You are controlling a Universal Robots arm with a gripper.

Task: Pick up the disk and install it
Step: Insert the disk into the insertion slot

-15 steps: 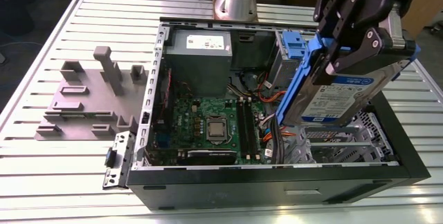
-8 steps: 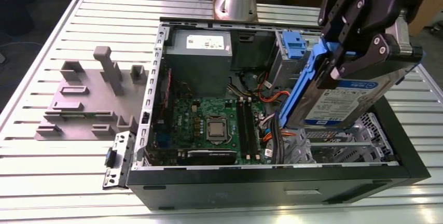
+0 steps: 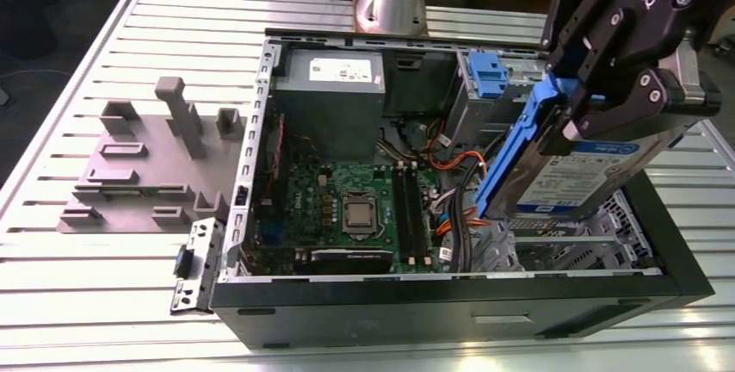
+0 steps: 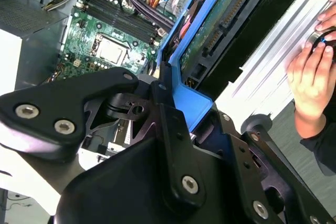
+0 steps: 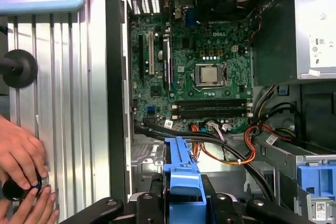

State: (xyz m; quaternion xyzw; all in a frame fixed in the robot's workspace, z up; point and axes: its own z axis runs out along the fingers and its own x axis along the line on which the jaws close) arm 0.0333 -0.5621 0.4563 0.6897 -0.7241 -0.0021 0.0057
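The exterior view looks steeply down, from some way off, at the whole open computer case (image 3: pixel 460 299) on the table (image 3: pixel 115 303). Both wrist views look closely past the disk (image 5: pixel 184 182) (image 4: pixel 220 24) into it, sharing the motherboard (image 5: pixel 178 51) (image 4: pixel 100 30).

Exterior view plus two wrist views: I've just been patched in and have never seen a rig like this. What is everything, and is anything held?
The exterior view comes from a camera off the arm. Both wrist views come from cameras that ride on the arm and look past its gripper. The machine is one robot arm. Its black gripper is shut on the disk, a silver drive with blue rails, held tilted above an open computer case. Inside the case are the green motherboard and a grey power supply. The case stands on a slatted metal table, beside a grey fixture block. In both wrist views a person's hand is at the table's edge.
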